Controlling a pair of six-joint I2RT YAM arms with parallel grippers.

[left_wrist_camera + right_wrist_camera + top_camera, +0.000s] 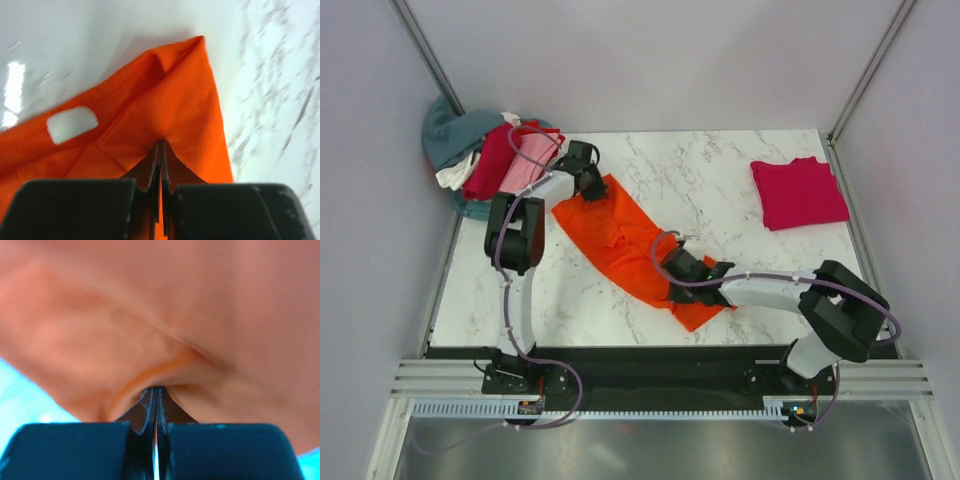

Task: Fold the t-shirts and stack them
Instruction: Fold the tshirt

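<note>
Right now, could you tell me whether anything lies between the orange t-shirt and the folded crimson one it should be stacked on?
Nothing visible does. Only bare marble table separates the orange t-shirt from the folded crimson t-shirt at the far right. The heap of unfolded shirts sits far left, off that path.

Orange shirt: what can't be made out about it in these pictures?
- Top view: the orange shirt is partly covered where the left claw and right claw pinch it.
- Right wrist view: cloth is blurred, too close; no seams readable.
- Left wrist view: white patch, too blurred to tell label from gap.
</note>
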